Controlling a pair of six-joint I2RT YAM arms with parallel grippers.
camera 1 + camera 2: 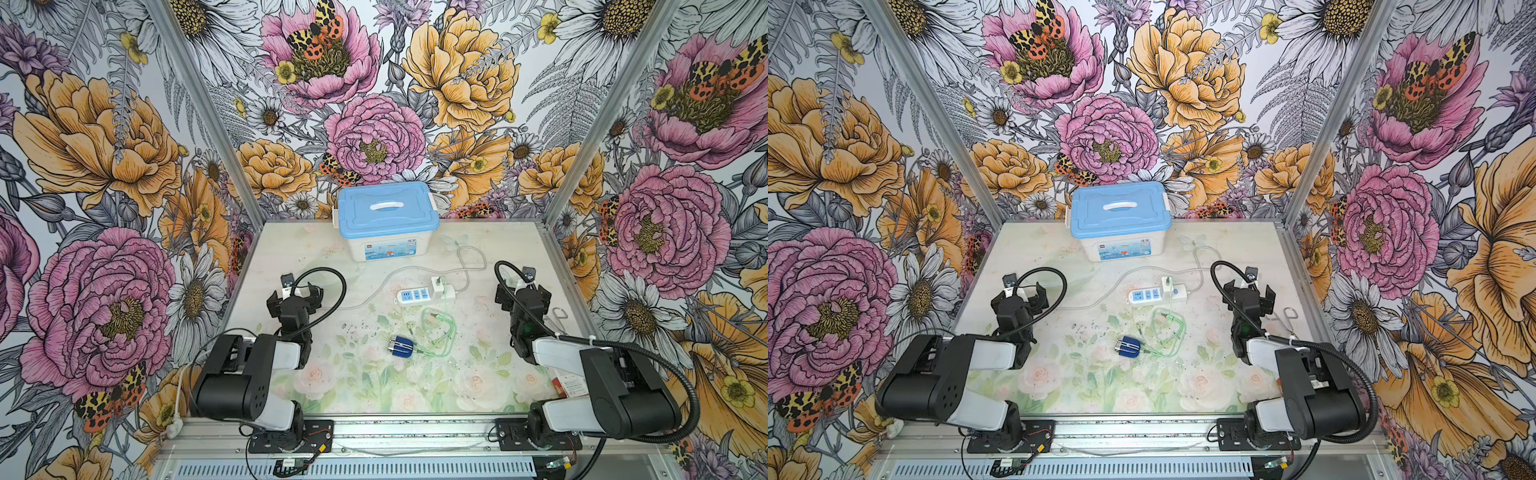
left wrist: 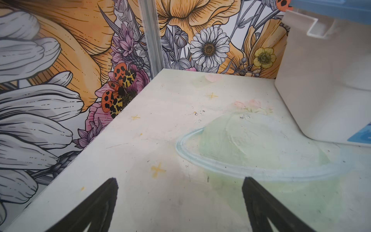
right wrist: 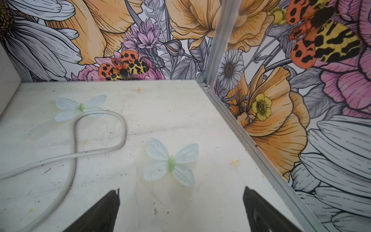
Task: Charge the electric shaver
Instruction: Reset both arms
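Electric shaver: lies on the table near the middle, a little toward 6 o'clock, silver heads turned to about 9 o'clock, gripped by nothing.

Green cable: loops loosely at the shaver's 1 o'clock. One end reaches the blue body's 3 o'clock end and looks plugged in there, though too small to vouch for a full seat. Other end climbs toward 12 o'clock to the white charger block, which stands in the power strip at its 3 o'clock end.

Left gripper: at the table's 9 o'clock, well apart from the shaver, claw spread wide and empty. Only bare table and the blue-lidded box past the fingertips in the left wrist view.

Right gripper: at 3 o'clock, likewise well apart, claw spread wide, pinching nothing. Only the strip's white cord and printed butterflies ahead of it in the right wrist view.

Blue-lidded box: shut, at 12 o'clock.

Judging by this, the chain from strip to block to cable to shaver looks closed, so the task seems done or all but done. Left at most: a check that the plug sits home. No charging light to be made out.
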